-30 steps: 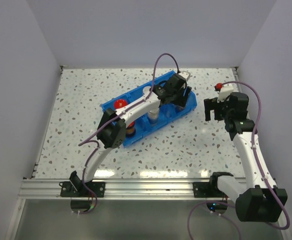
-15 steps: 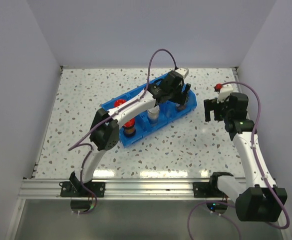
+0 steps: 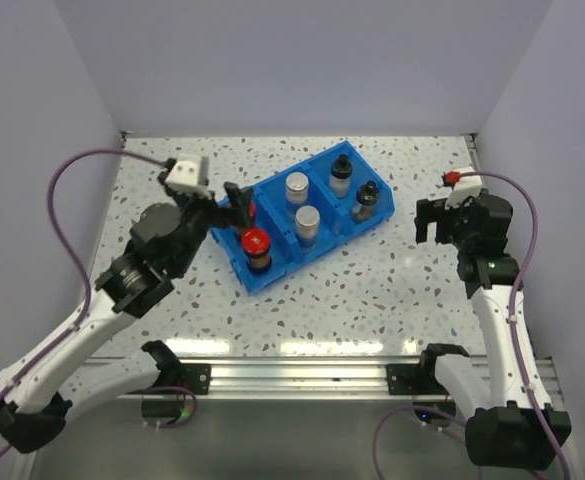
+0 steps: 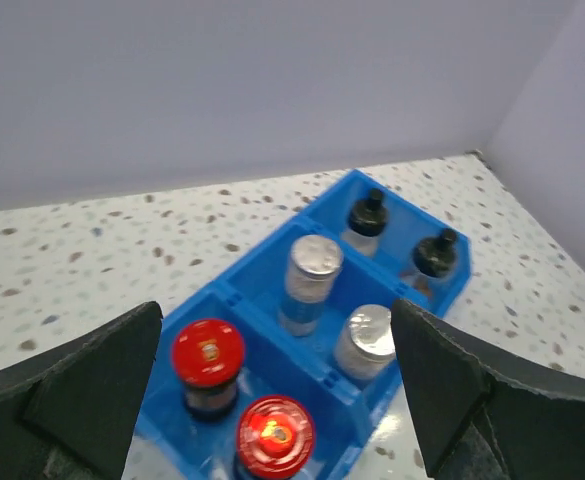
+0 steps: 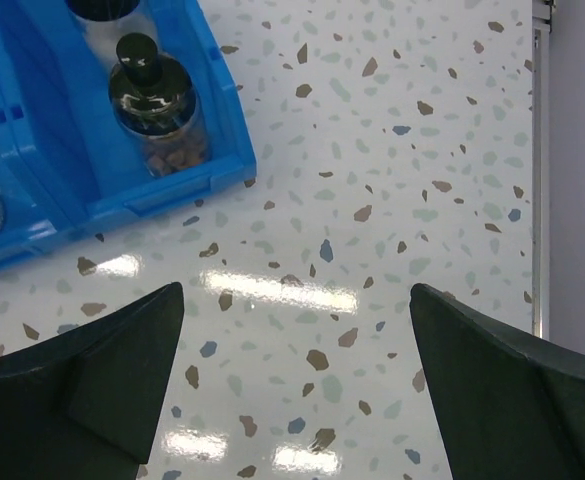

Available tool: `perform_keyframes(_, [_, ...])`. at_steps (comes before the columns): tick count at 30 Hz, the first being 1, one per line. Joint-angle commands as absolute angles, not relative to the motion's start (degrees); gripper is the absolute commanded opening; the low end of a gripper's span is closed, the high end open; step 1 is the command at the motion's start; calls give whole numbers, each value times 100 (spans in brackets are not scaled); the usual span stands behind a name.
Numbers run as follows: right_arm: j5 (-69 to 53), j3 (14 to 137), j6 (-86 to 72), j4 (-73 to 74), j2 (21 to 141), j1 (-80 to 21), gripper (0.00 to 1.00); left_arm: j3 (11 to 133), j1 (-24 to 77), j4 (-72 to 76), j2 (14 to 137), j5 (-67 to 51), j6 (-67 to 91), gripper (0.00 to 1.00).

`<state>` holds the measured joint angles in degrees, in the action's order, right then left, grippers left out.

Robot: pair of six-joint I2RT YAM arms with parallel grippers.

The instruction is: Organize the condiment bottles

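Bottles are sitting inside the blue bin (one compartment per pair): red-capped pair, silver-capped pair, black-capped pair. We are holding the left end effector splayed and empty just beside the red-capped pair. The right end effector, likewise splayed and empty, is hovering over the worktop near the black-capped pair.

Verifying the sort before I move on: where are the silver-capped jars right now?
Top view: both silver-capped jars stand in the blue bin's middle compartment, with the red-capped jars in the compartment to their left and the black-capped jars to their right.
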<state>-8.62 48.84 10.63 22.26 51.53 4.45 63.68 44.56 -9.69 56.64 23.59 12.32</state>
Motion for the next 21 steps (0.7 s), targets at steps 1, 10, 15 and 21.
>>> perform_keyframes(1, [-1002, 4816, 703, 1758, 4940, 518, 99, 5144, 4070, -1159, 4802, 3198, 1248, 100])
perform_keyframes(10, [-642, 4790, 651, 2074, 4545, 545, 99, 3824, 3902, -2435, 2533, 4781, 1591, 100])
perform_keyframes(15, [-142, 4396, 300, 1952, 4298, 545, 99, 3788, 3902, -2329, 2505, 4791, 1538, 100])
perform_keyframes(21, [922, 4122, -290, 1522, 3929, 545, 99, 3718, 3902, -2224, 2452, 4491, 1468, 100])
